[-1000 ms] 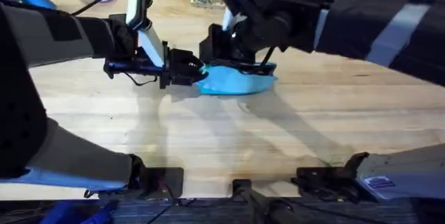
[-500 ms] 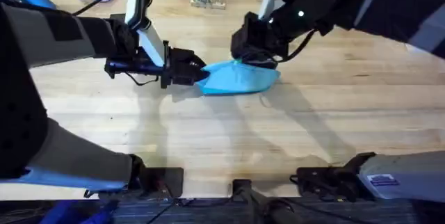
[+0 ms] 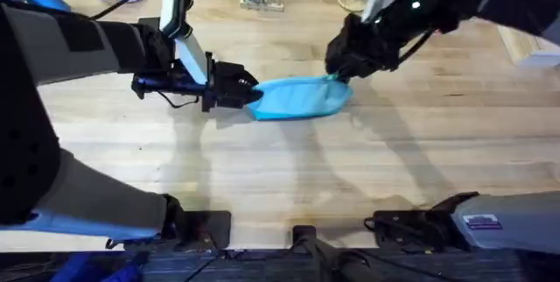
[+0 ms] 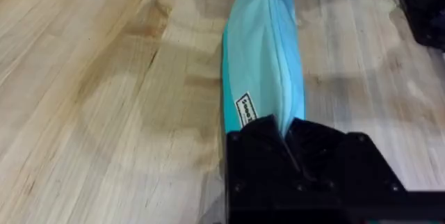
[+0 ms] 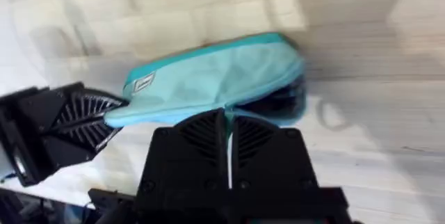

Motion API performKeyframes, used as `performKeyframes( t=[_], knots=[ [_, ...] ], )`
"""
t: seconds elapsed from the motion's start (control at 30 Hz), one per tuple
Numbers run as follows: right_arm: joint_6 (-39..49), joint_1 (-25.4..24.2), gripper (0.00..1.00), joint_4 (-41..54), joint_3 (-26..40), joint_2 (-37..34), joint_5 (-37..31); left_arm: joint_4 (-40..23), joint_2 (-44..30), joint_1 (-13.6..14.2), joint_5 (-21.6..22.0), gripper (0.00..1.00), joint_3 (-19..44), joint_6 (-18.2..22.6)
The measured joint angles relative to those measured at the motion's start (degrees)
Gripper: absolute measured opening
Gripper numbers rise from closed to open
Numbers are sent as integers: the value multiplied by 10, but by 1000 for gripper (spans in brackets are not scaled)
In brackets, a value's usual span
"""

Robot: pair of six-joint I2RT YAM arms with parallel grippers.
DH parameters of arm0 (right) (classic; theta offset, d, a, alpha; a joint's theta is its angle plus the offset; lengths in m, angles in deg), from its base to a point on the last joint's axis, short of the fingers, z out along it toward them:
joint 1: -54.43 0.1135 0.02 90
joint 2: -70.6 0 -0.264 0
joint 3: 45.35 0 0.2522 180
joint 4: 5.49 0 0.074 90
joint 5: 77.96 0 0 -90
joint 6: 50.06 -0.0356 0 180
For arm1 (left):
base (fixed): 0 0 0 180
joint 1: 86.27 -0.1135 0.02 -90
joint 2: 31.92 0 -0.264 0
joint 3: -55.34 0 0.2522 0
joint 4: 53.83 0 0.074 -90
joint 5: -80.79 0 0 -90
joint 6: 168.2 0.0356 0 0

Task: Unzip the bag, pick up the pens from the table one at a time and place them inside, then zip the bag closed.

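The bag (image 3: 300, 99) lies lengthwise across the middle of the counter (image 3: 289, 177), its zipper seam running along the top and a dark gap showing at its right end. My left tool (image 3: 248, 95) is pressed together on the bag's left tip, pinching the fabric there. My right tool (image 3: 336, 73) sits at the bag's far right end, its fingers (image 5: 203, 140) pressed together, though I cannot tell whether they pinch anything.
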Motion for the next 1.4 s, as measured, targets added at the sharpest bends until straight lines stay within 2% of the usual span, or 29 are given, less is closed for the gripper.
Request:
performKeyframes(
  t=[0.23, 0.63, 0.9, 1.03, 1.2, 1.4],
  knots=[
    [31, -61, 31, 9, 0, 3, -12, -1, 0, 2, -2, 43, 0, 0],
    [84, -92, 31, 1, -5, -12, -28, 1, 0, 11, -10, 42, 0, 0],
    [92, -126, 33, -91, -91, -41, -43, 1, 0, 14, -10, 42, -1, 0],
    [96, -167, 31, -105, -127, -48, -111, -1, -1, 4, 3, 42, -2, 0],
    [99, -179, 31, -111, -135, -52, -149, -1, -1, 2, 5, 42, -2, 0],
    [109, -177, 31, -101, -135, -45, -150, -1, -1, 2, 5, 42, -2, 0]
  ],
)
